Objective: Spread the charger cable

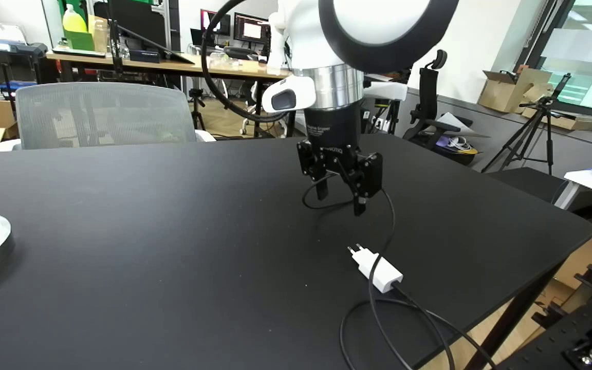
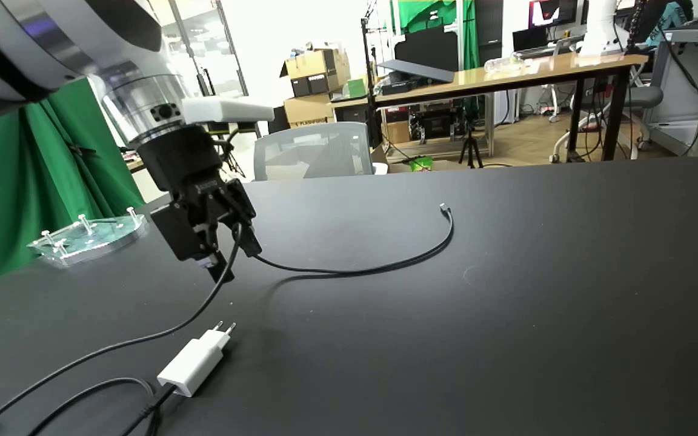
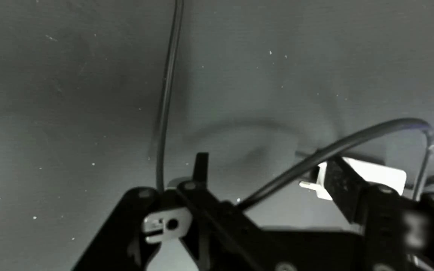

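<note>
I have the claw [image 1: 340,202] right of centre in an exterior view, pointing down over the desk [image 1: 172,231], fingers parted with a gap between the tips. The charger cable [image 1: 393,218] rises to the claw, off the desk there; what bears it up I cannot make out. A length drops toward lower right, crossing the white plug block [image 1: 386,275] in that frame, prongs to upper left; more cord loops below and leaves by the bottom edge. In an exterior view the cord also runs rightward from the claw, curling up to a small metal connector [image 2: 445,208] right of centre, upper half. Wrist view: plug block at lower right, partly behind a claw finger. Also noted: clear plate [image 2: 103,236] at left, grey mesh chair [image 2: 312,151] past the desk's far edge.
</note>
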Tool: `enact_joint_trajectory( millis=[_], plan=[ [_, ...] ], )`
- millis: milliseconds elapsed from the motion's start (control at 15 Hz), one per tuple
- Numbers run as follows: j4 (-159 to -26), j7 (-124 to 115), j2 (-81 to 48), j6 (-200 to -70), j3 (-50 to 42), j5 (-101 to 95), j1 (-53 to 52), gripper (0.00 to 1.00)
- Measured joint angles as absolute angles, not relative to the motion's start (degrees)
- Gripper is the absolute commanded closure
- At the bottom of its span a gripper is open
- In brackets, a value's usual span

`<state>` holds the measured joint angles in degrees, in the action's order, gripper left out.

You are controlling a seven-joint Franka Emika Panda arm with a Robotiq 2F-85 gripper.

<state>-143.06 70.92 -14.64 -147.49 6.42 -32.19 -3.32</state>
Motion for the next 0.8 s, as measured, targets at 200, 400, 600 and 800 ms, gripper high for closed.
enact_joint_trajectory(
  millis=[200,400,600,800],
  plan=[
    [-143.60,66.99,-11.61,-146.15,7.14,-26.13,-4.44,0.00],
    [-143.99,62.31,-7.75,-143.11,8.73,-18.83,-5.84,0.00],
    [-143.99,57.83,-4.20,-140.22,9.54,-12.81,-6.85,0.00],
    [-142.93,54.43,-2.10,-138.60,8.96,-8.66,-6.64,0.00]
  ],
)
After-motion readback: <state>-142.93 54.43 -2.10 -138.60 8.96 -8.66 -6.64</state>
